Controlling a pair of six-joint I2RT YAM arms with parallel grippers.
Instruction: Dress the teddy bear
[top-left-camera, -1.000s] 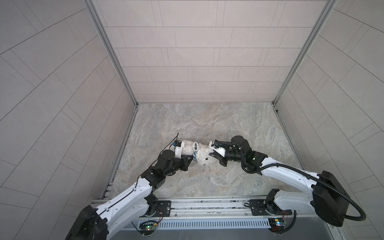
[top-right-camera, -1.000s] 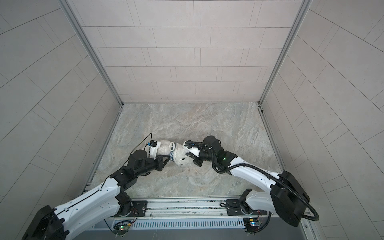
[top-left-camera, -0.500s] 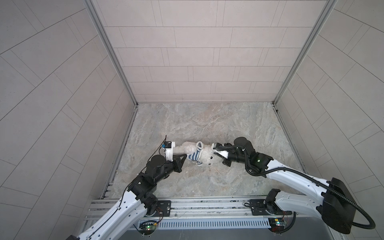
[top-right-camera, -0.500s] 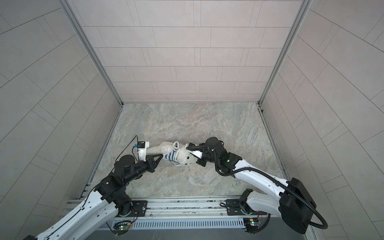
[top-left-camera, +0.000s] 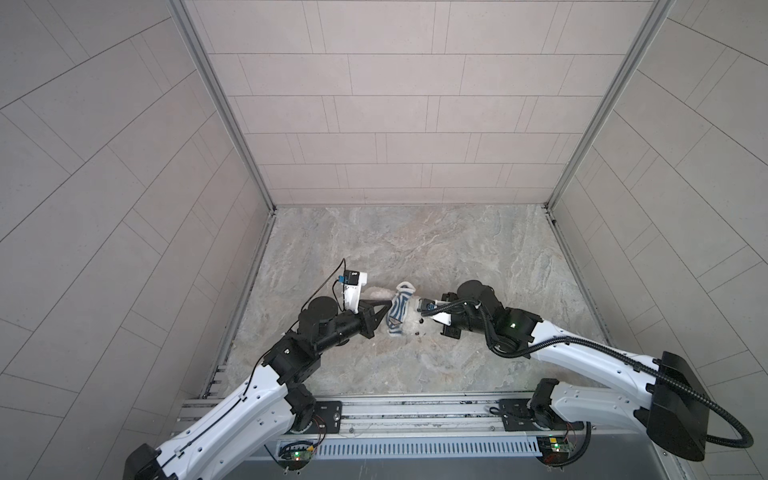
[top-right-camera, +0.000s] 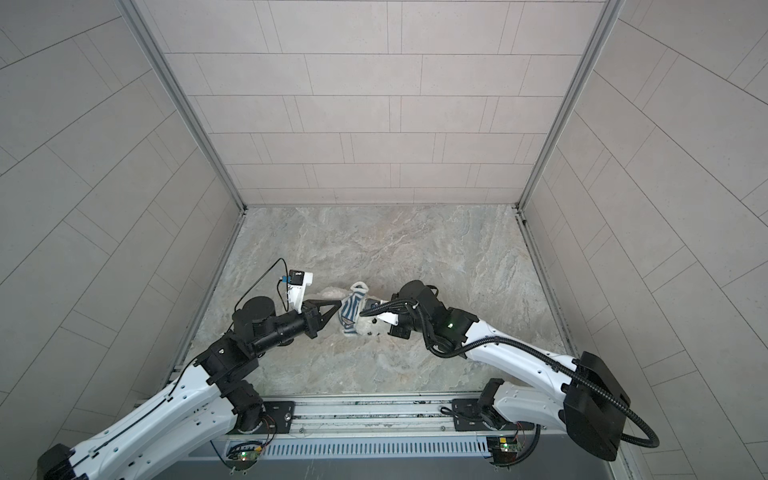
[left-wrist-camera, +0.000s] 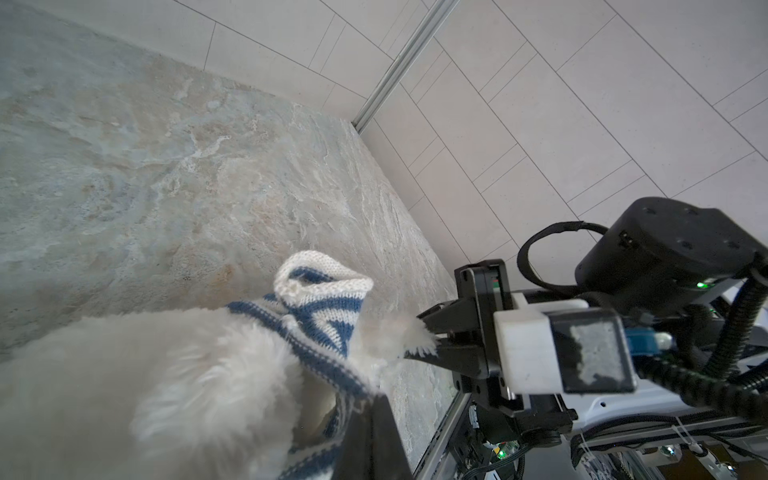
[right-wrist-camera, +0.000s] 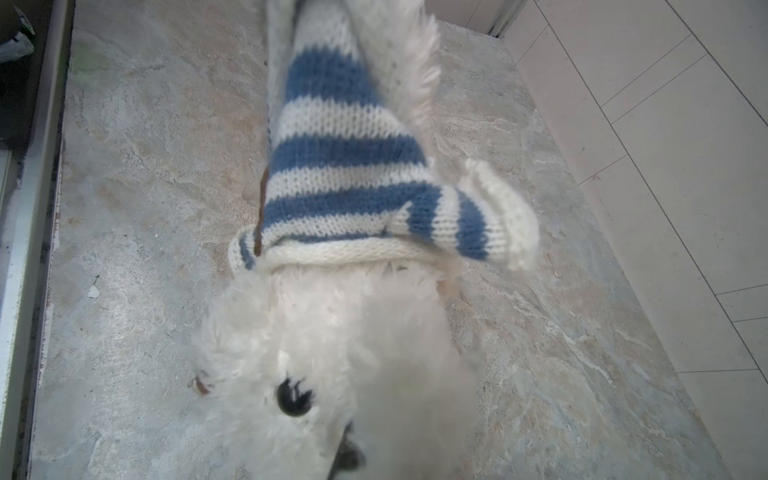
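Note:
The teddy bear (top-left-camera: 414, 323) (top-right-camera: 369, 328), white and fluffy, lies on the stone floor between my two grippers. Its head (right-wrist-camera: 332, 353) points toward the right arm. The blue-and-white striped shirt (top-left-camera: 397, 313) (top-right-camera: 349, 311) (right-wrist-camera: 349, 174) sits bunched around its neck and chest, and one sleeve (right-wrist-camera: 494, 224) hangs empty. My left gripper (top-left-camera: 387, 309) (top-right-camera: 338, 306) (left-wrist-camera: 376, 401) is shut on the shirt's hem beside the bear's furry body (left-wrist-camera: 166, 374). My right gripper (top-left-camera: 420, 308) (top-right-camera: 366, 310) (left-wrist-camera: 426, 337) is shut on a tuft of the bear's head fur. In the right wrist view its fingers are hidden by fur.
Tiled walls close the marble floor (top-left-camera: 415, 241) on three sides. A metal rail (top-left-camera: 395, 411) carries both arm bases along the front edge. The right arm's black cable (top-left-camera: 540, 345) loops just behind its wrist.
My left gripper swung left half a second ago and has come back right, still on the shirt. More of the stripes now show over the bear. The right gripper has hardly shifted.

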